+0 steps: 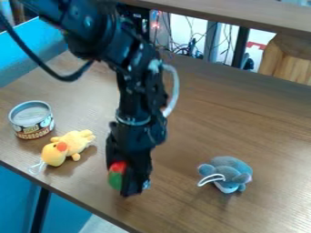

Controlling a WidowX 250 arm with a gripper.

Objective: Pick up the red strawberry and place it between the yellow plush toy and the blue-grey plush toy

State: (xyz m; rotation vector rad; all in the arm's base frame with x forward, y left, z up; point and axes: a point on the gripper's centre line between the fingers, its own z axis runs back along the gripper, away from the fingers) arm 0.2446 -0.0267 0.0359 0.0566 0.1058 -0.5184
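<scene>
Clearly, my gripper point(122, 180) hangs over the near part of the brown table point(231, 123), left of its middle. My jaws are closed on a small red-and-green object point(115, 177), parted only by its width, and it sticks out on their left side. Left of me lies a yellow plush toy point(70, 146) with an orange beak, a tin can point(32, 120) just beyond it. A grey-blue plush toy point(228, 172) with a white loop rests to my right.

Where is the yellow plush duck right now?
In the camera view, the yellow plush duck lies on the left, between the round metal can and the black gripper.
</scene>
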